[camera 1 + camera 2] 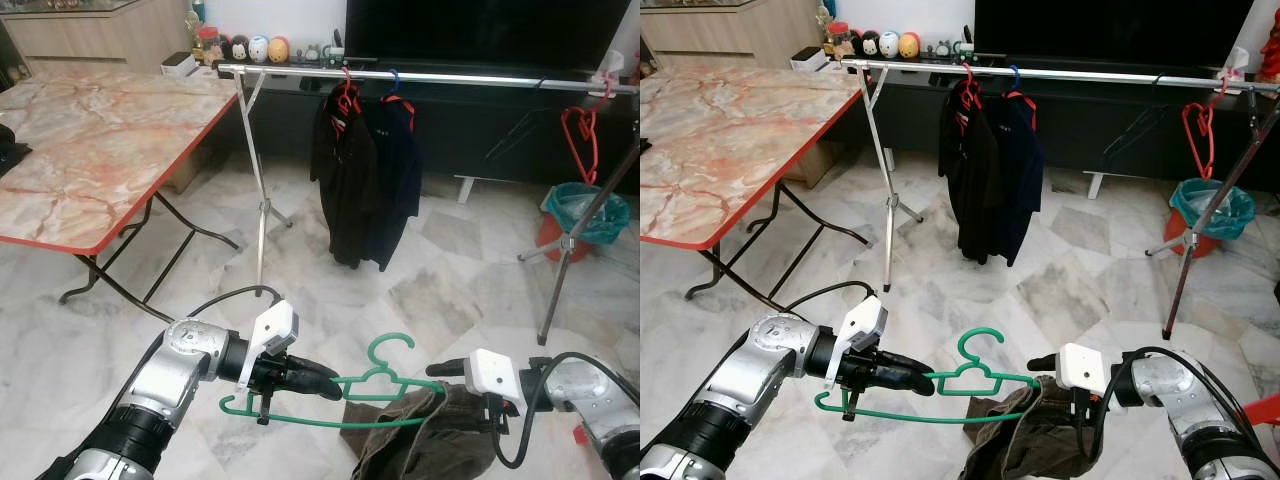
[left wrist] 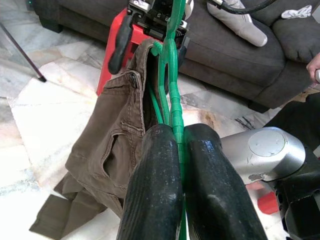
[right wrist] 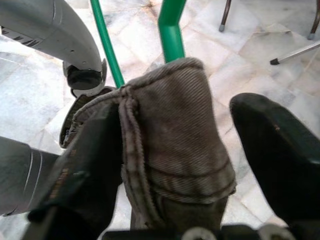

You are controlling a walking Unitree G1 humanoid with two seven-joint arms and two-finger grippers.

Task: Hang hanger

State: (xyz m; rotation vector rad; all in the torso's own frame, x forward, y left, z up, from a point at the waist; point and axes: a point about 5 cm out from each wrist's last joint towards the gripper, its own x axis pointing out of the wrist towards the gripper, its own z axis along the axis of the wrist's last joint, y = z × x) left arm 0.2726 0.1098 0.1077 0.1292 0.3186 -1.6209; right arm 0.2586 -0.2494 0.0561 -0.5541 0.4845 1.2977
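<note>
We face a pale marbled tile floor (image 1: 330, 300) with a folding table, its top marbled in pink with a red edge (image 1: 90, 150), standing on our left. Across the room runs a long silver clothes rail on thin metal legs (image 1: 430, 76), set in front of a low black television cabinet (image 1: 480, 110). Two dark garments (image 1: 362, 175) hang side by side near the middle of that rail, one on a red hanger, the other on a blue one. An empty red plastic hanger (image 1: 578, 130) hangs towards the rail's right end, and below it a red bin lined with a teal bag (image 1: 580, 222) sits on the floor.

Close before us, low down, we hold a green plastic hanger (image 1: 365, 385) level between our two arms, well apart from the rail. A pair of brown trousers (image 1: 425, 440) is draped over its right end and hangs down towards the floor. Our left gripper (image 2: 179, 165) is clamped narrowly on the hanger's left arm, both black fingers pressed against the green bar. Our right gripper (image 3: 200, 165) stands wide around the trousers' folded waistband at the hanger's right end; one finger (image 3: 95, 165) touches the cloth, the other stays clear of it.
</note>
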